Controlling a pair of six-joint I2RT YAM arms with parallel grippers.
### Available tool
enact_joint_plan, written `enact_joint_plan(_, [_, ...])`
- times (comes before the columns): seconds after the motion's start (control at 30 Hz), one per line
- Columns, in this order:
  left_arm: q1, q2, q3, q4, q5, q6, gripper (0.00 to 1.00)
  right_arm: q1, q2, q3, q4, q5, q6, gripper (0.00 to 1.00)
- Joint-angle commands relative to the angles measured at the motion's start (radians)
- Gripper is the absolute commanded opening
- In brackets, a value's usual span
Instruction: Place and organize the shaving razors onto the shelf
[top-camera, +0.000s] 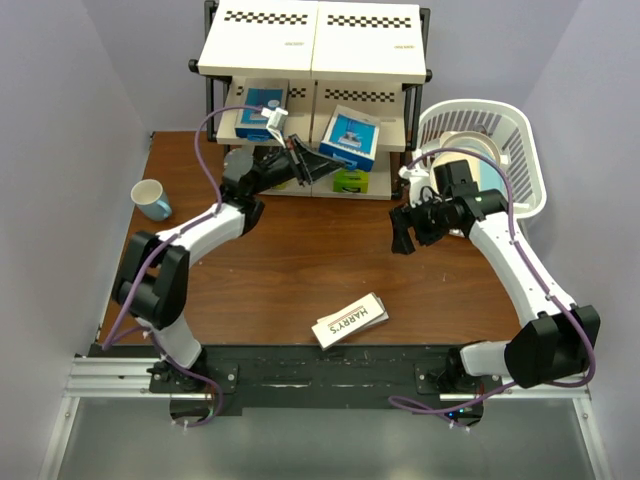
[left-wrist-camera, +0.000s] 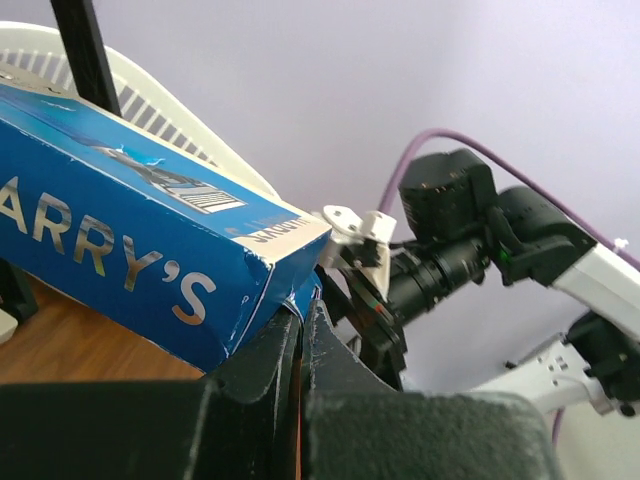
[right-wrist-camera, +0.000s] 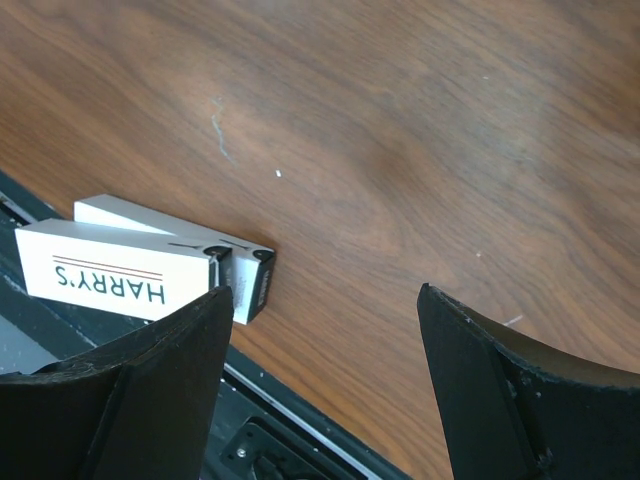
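Note:
The shelf (top-camera: 310, 40) stands at the back of the table. On its middle board are two blue-and-white razor boxes, one at the left (top-camera: 262, 108) and one leaning at the right (top-camera: 350, 137). A lime-green box end (top-camera: 352, 181) shows on the bottom board. My left gripper (top-camera: 322, 168) (left-wrist-camera: 300, 310) is shut, its tips touching the lower corner of a blue HARRY'S box (left-wrist-camera: 130, 250). Two white HARRY'S boxes (top-camera: 350, 320) (right-wrist-camera: 110, 275) lie together near the table's front edge. My right gripper (top-camera: 403, 243) (right-wrist-camera: 325, 292) hangs open over bare wood to their right.
A white plastic basket (top-camera: 520, 140) (left-wrist-camera: 150, 100) holding a plate stands right of the shelf. A blue-and-white mug (top-camera: 150, 198) sits at the table's left edge. The black base rail (top-camera: 320, 365) runs along the front.

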Motion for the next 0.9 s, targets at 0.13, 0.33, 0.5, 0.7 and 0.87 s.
enact_joint_plan(0.13, [-0.021, 0.169, 0.212, -0.051, -0.177, -0.016, 0.00, -0.044, -0.026, 0.003, -0.020, 0.020, -0.023, 0.79])
enact_joint_plan(0.33, [-0.021, 0.264, 0.273, -0.127, -0.213, -0.039, 0.00, -0.071, -0.022, -0.014, -0.010, 0.014, -0.017, 0.79])
enact_joint_plan(0.5, [-0.021, 0.330, 0.324, -0.157, -0.229, -0.054, 0.00, -0.088, -0.008, -0.023, -0.006, -0.009, -0.004, 0.79])
enact_joint_plan(0.7, [-0.017, 0.392, 0.407, -0.209, -0.247, -0.047, 0.00, -0.097, 0.026, -0.026, 0.005, -0.020, 0.006, 0.79])
enact_joint_plan(0.87, [-0.012, 0.446, 0.479, -0.262, -0.255, -0.036, 0.00, -0.102, 0.052, -0.015, 0.009, -0.029, 0.009, 0.79])
